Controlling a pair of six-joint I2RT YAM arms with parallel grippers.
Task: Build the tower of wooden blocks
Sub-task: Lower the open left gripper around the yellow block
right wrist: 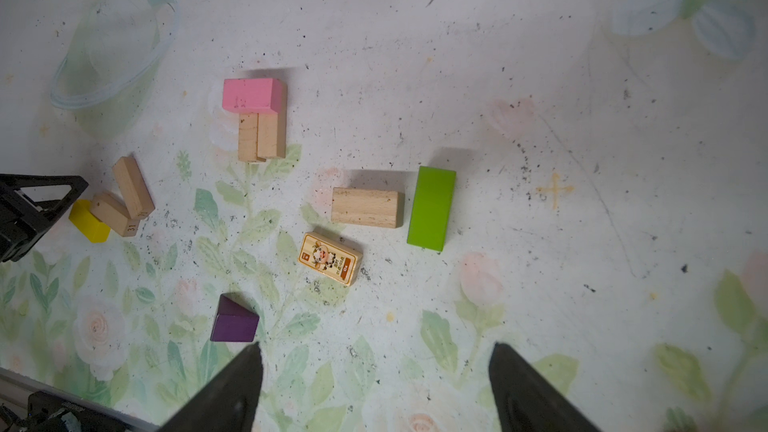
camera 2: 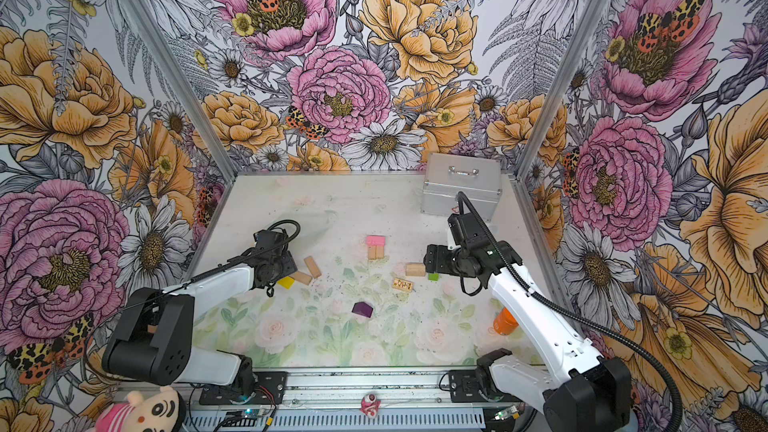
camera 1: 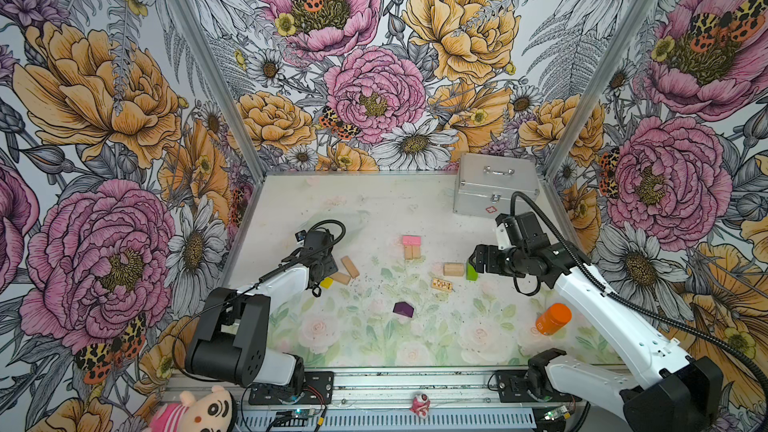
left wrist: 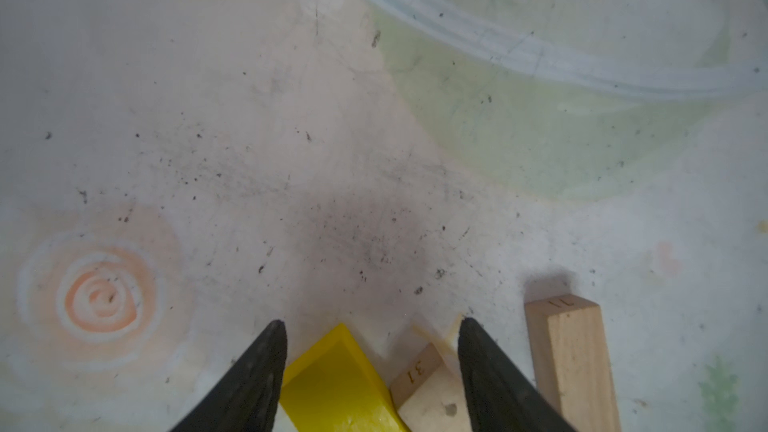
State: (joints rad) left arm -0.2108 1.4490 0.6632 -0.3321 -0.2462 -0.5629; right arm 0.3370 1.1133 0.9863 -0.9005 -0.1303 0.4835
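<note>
A pink block (camera 1: pixel 411 239) lies across two tan blocks (camera 1: pixel 412 252) near the table's middle and forms the low tower. My left gripper (left wrist: pixel 372 322) is down at the table. Its fingers stand open by the yellow block (left wrist: pixel 336 380) and the tan plank marked 31 (left wrist: pixel 428 392). A second plank (left wrist: pixel 573 359) lies just outside the jaws. My right gripper (right wrist: pixel 376 344) hangs open above the mat with nothing between its fingers. In front of it lie the purple house block (right wrist: pixel 235 320), a picture tile (right wrist: pixel 330 258), a tan block (right wrist: pixel 365 207) and a green block (right wrist: pixel 431 207).
A silver metal case (camera 1: pixel 496 184) stands in the back right corner. An orange bottle (camera 1: pixel 552 318) lies at the right, beside the right arm. A plush toy (camera 1: pixel 199 409) sits below the front rail.
</note>
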